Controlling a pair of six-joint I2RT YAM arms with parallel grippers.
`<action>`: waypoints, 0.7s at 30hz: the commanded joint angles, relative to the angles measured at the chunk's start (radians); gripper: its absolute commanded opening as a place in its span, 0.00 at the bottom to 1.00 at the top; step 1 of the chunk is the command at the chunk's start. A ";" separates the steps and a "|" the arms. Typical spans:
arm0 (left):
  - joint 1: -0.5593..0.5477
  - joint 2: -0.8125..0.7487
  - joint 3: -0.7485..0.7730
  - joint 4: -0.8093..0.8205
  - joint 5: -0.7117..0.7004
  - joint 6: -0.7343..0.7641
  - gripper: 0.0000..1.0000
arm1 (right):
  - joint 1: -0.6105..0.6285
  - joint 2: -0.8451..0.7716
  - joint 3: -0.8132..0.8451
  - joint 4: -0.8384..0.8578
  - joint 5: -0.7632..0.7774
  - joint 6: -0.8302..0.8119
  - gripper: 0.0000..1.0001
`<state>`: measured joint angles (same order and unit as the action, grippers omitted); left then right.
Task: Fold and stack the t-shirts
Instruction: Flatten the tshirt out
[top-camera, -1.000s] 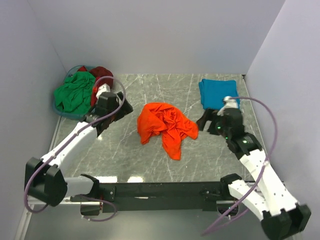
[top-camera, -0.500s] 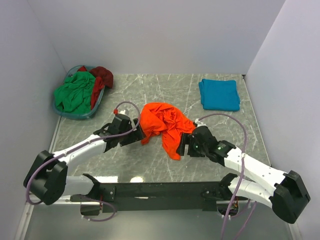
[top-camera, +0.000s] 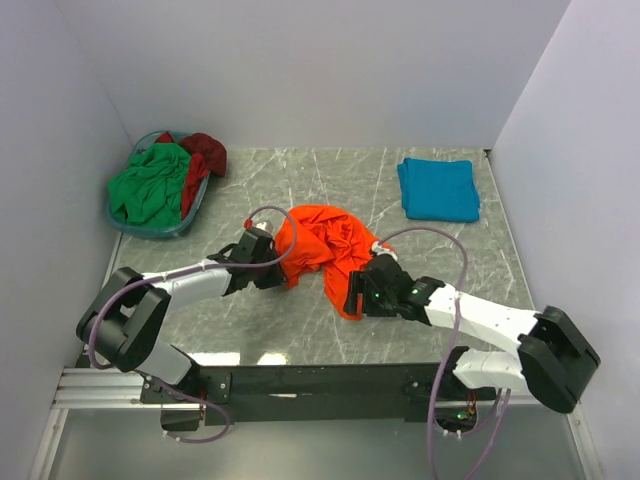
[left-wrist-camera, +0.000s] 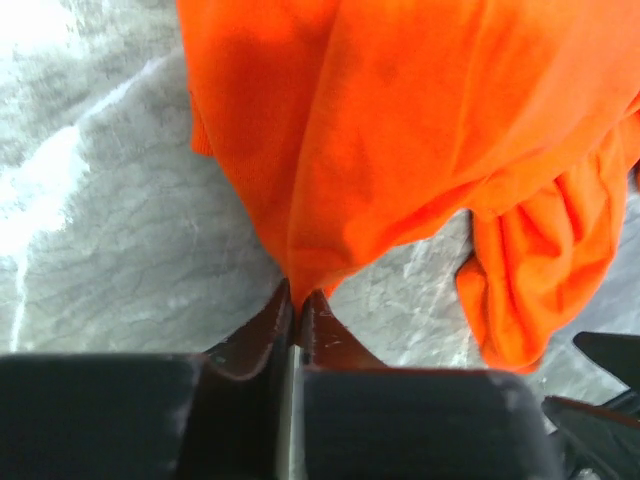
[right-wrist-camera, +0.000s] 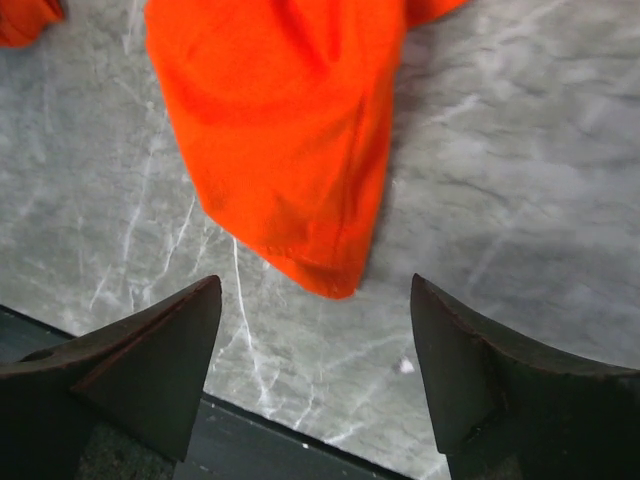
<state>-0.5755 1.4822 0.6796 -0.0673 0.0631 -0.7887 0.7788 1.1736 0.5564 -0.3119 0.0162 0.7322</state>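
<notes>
A crumpled bright orange t-shirt lies mid-table. My left gripper is at its left edge. In the left wrist view the gripper is shut, with a fold of the orange cloth pinched between its tips. My right gripper sits low at the shirt's near tip. It stands open, and the orange tip ends just ahead of the gap. A folded teal t-shirt lies at the back right. A green t-shirt and a dark red one are heaped in the basket.
The blue plastic basket stands at the back left against the wall. White walls close in the left, back and right sides. The table's near edge and its dark rail lie just under my right gripper.
Both arms have swung in from the basket and the teal shirt to the orange shirt. The left gripper has shut on its left edge. The right gripper has come to the lower tip, slightly narrower.
</notes>
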 joint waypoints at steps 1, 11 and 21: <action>-0.004 -0.005 0.028 0.041 -0.019 0.017 0.01 | 0.025 0.072 0.068 0.045 0.044 -0.007 0.80; -0.004 -0.183 0.029 0.023 -0.060 0.019 0.00 | 0.082 0.256 0.181 -0.048 0.111 -0.011 0.27; -0.004 -0.442 0.080 -0.086 -0.163 0.009 0.01 | 0.080 -0.015 0.255 -0.303 0.491 0.036 0.00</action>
<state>-0.5766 1.0962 0.6971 -0.1127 -0.0425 -0.7799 0.8577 1.3003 0.7399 -0.5091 0.3145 0.7441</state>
